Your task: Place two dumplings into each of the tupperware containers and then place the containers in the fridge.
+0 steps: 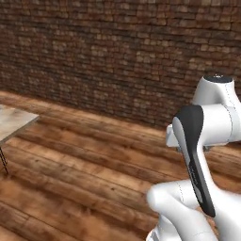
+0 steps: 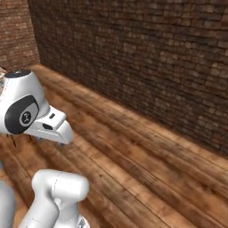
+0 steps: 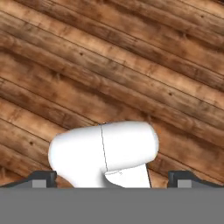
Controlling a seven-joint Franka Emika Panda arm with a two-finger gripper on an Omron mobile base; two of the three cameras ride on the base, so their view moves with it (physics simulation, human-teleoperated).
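The gripper (image 3: 112,181) stands released, its 2 dark finger tips (image 3: 43,178) set far apart at the bottom corners of the hand view, with nothing between them. It points down at the wooden floor (image 3: 131,78), whose long brown planks run slantwise beneath it.

In the left base view the arm (image 1: 197,155) is folded close over the base, its white links and dark joint cover rising at the lower right. Beyond the arm, a dark brick wall (image 1: 117,52) closes off the far side of the plank floor. Well off to the left of the arm stands the corner of a pale table (image 1: 14,120) on a thin dark leg (image 1: 4,160).

In the right base view the arm's rounded white joint sits at the left, and the brick wall runs along the right, meeting a 2nd stretch of brick at the far left corner.

The dumplings, the tupperware containers and the fridge cannot be placed from these views: floor, wall and table corner are all that surrounds the gripper.
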